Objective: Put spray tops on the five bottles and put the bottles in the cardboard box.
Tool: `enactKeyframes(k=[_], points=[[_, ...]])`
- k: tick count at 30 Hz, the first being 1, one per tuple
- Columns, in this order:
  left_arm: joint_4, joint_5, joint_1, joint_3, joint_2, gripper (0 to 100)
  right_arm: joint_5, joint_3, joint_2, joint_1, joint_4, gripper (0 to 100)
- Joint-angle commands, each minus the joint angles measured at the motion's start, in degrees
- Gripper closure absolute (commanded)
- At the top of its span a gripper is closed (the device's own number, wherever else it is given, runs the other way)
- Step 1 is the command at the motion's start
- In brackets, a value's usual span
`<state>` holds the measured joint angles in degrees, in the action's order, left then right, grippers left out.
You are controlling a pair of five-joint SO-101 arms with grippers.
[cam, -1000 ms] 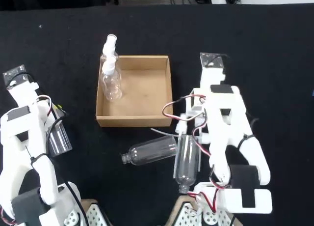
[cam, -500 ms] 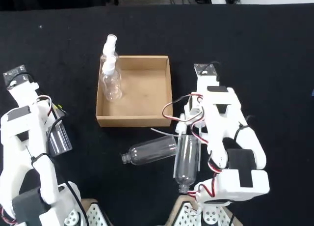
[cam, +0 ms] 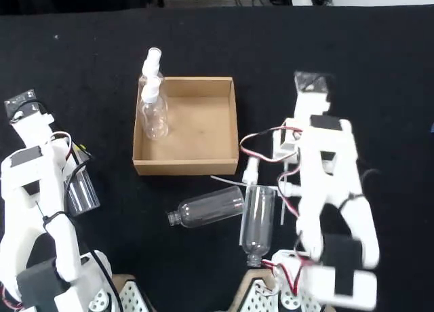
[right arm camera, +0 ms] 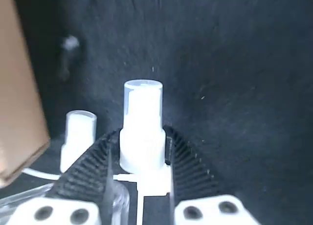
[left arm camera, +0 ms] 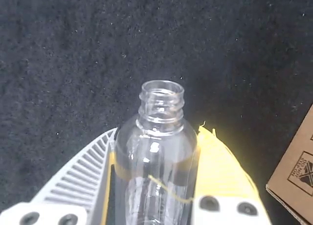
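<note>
Beside the box [cam: 184, 167], the left gripper [left arm camera: 159, 134] clamps a clear, capless bottle [left arm camera: 157, 159]; the right gripper [right arm camera: 141, 137] pinches a white spray top [right arm camera: 143, 118].

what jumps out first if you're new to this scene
The left gripper grips an uncapped bottle, while the right gripper grips a white spray top. Between the arms sits the cardboard box, with two capped bottles at its far left corner and two open bottles lying before it.

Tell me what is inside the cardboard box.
The cardboard box holds a capped bottle in its far-left corner. A second spray top rises behind it; its bottle is covered, so inside or outside is unclear.
</note>
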<state>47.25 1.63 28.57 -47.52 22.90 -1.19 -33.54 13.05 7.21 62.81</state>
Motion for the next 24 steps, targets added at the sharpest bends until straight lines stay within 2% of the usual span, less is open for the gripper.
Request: enactKeyframes(k=[1,6,13,20,24], points=[[-0.2,0.4,-0.8,0.4,2.6,94,-0.3,8.6,9.8,1.0,4.4,98.4],[-0.2,0.4,-0.8,0.5,4.9,94,0.3,19.4,15.9,0.8,5.8,98.4],[-1.3,0.4,-0.8,-6.5,22.0,94,0.3,32.0,18.8,-7.9,5.9,98.5],[-13.2,0.4,-0.8,-20.4,40.3,94,1.0,43.6,18.9,-15.9,5.9,98.7],[-14.9,0.1,-2.9,-25.9,49.8,94,7.4,49.2,18.9,-19.4,5.6,98.7]])
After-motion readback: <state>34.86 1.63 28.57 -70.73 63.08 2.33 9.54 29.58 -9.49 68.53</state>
